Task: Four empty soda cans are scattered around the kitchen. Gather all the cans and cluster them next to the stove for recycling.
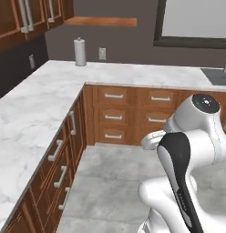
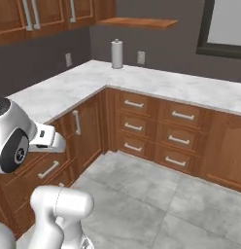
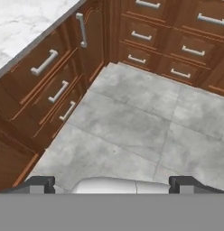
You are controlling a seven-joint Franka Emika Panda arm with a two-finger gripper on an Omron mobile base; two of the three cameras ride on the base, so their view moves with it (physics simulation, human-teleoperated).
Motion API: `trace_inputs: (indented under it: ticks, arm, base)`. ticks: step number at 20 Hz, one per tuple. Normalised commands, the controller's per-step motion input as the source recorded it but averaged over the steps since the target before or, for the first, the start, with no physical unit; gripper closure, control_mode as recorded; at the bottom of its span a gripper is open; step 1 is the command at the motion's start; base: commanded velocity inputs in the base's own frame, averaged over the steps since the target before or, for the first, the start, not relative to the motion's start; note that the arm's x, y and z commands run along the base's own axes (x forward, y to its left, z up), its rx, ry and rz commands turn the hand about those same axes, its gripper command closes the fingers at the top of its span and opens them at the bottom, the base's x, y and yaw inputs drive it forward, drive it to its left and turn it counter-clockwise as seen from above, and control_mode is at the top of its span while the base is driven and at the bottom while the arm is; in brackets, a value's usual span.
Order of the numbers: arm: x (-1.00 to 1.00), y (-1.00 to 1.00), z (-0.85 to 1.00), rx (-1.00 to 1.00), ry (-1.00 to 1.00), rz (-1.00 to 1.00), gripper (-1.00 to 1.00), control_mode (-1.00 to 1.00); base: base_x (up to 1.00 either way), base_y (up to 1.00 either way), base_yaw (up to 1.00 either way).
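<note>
- Kitchen, left base view: a corner of L-shaped white marble bench (image 1: 37, 109) over reddish-brown drawer fronts (image 1: 114, 116) with silver handles. A white paper-towel roll (image 1: 79, 52) stands upright at the back of the bench, near a wall outlet (image 1: 102, 53). A steel sink (image 1: 217, 75) is set in the bench at the right edge. Upper cabinets (image 1: 23, 18) hang at top left; a wooden shelf (image 1: 101, 21) sits on the dark wall. The white arm (image 1: 187, 150) is folded up at lower right, over grey floor tiles (image 1: 110, 182).
- Right base view: the same corner from the other side; the paper-towel roll is upright on the bench beside the outlet, the shelf above it. The arm rises at lower left, in front of the left run of drawers.
- Hand view: the claw (image 3: 112, 184) stands wide, its two dark fingertips (image 3: 39, 184) well apart with nothing between them, looking down on floor tiles bounded by drawer fronts on the left and along the top.
</note>
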Motion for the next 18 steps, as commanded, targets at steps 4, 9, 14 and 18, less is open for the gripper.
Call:
trace_inputs:
  ticks: [4,9,14,18]
  arm:
    - [0.00,0.00,0.00,0.00,0.00,0.00,-1.00,1.00]
    - [0.00,0.00,0.00,0.00,0.00,0.00,-1.00,1.00]
    - [0.00,0.00,0.00,0.00,0.00,0.00,-1.00,1.00]
    - [0.00,0.00,0.00,0.00,0.00,0.00,-1.00,1.00]
  base:
    - [0.00,-0.08,-0.48]
    - [0.00,-0.15,-0.45]
    - [0.46,0.03,-0.32]
    - [0.60,0.04,-0.27]
